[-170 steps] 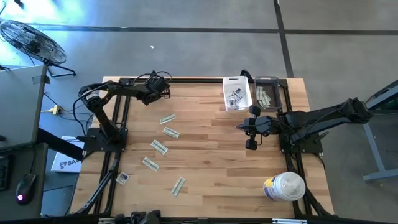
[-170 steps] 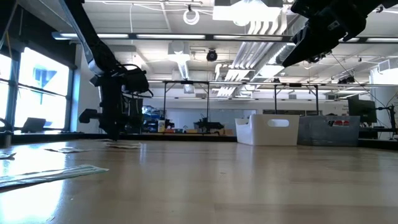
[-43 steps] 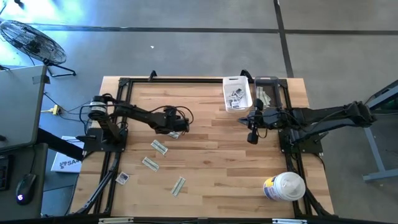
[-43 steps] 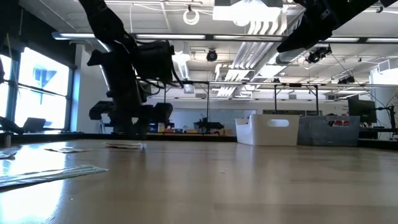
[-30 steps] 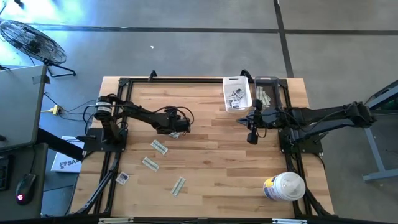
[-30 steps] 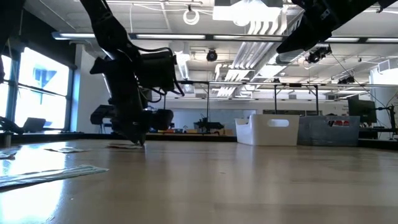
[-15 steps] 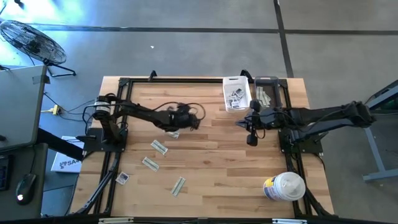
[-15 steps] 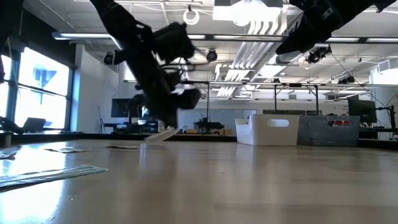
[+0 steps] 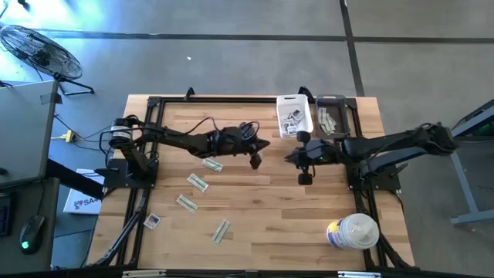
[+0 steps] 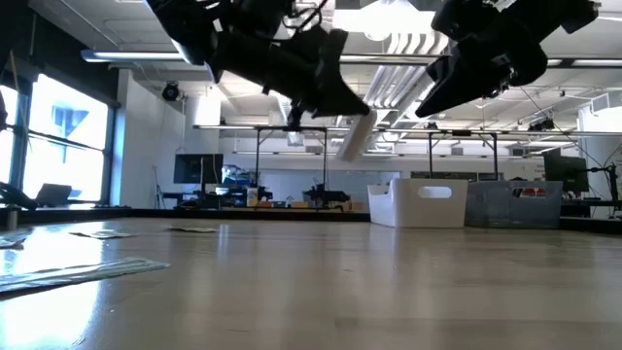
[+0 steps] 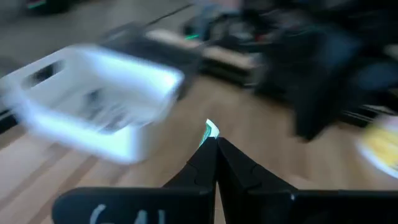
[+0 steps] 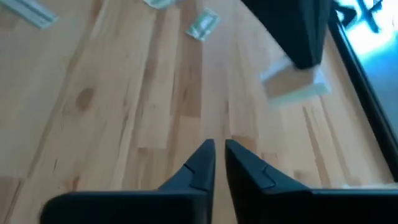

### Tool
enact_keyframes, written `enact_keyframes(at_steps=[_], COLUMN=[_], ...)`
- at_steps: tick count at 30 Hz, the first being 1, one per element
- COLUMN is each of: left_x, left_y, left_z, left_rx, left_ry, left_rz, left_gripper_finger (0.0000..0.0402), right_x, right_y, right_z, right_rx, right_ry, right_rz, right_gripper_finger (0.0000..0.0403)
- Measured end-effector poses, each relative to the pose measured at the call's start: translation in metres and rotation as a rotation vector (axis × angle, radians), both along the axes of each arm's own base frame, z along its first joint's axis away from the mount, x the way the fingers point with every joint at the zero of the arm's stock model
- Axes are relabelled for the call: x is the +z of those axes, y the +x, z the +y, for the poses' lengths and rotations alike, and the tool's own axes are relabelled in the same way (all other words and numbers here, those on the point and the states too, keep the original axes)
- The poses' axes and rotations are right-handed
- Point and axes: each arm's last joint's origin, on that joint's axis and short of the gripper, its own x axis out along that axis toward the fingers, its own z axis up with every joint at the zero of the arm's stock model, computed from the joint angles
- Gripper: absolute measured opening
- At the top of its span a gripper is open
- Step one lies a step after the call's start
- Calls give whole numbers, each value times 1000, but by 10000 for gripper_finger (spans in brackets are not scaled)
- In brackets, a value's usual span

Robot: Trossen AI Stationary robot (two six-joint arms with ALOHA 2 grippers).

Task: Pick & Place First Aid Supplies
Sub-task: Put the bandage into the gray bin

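— Looking at the left gripper (image 9: 255,160), why is it hanging so high over the middle of the table (image 9: 278,208)?

— It is carrying a strip (image 10: 357,134). The fingers are pinched tight on one end, and the rest of the strip sticks out below them, tilted, well clear of the wood. I reckon the height is there so the right gripper can take the strip.

— Which bin is the strip for?

— Two stand side by side at the far edge: a white bin (image 9: 294,101) with square packets in it, and a dark bin (image 9: 332,99) with strips. So I'd guess the dark one, though the gripper is nowhere near it yet.

— And the right gripper (image 9: 302,177)?

— It is raised near the bins, pointing down at bare wood. Its fingers show a narrow gap with nothing between them. To me it looks like it is waiting.

— What is the strip like?

— Narrow, flat, pale beige with a greenish tint. It holds fairly straight in the pinch, so it seems stiff enough not to droop.

— Much left to do?

— Four loose strips (image 9: 197,182) lie on the left half, and one square packet (image 9: 151,221) sits near the front left corner.
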Motion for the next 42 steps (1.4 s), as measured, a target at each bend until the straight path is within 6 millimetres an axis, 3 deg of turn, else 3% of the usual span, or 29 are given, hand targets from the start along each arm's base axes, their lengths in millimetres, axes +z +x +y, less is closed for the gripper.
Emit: enact_keyframes(at_steps=[5,11,18,28,38,42], left_x=[5,6,12,19,20,19], left_y=[2,3,6,6,6,6], left_z=[-8,-19,-21,-22,-23,-23], left_rx=[-202,-283,-278,-309,-323,-359], left_ry=[63,110,164,203,190,178], left_rz=[-42,-51,-134,-200,-216,-212], left_gripper_finger=[0,0,0,0,1,2], right_x=[4,9,10,19,20,20], right_y=[7,10,12,16,17,17], right_z=[0,-3,-2,-2,-2,-2], right_rx=[40,-35,114,108,123,91], right_ry=[-62,-129,34,40,40,27], right_rz=[-65,-118,-150,-255,-266,-260], right_gripper_finger=[85,138,155,125,12,10])
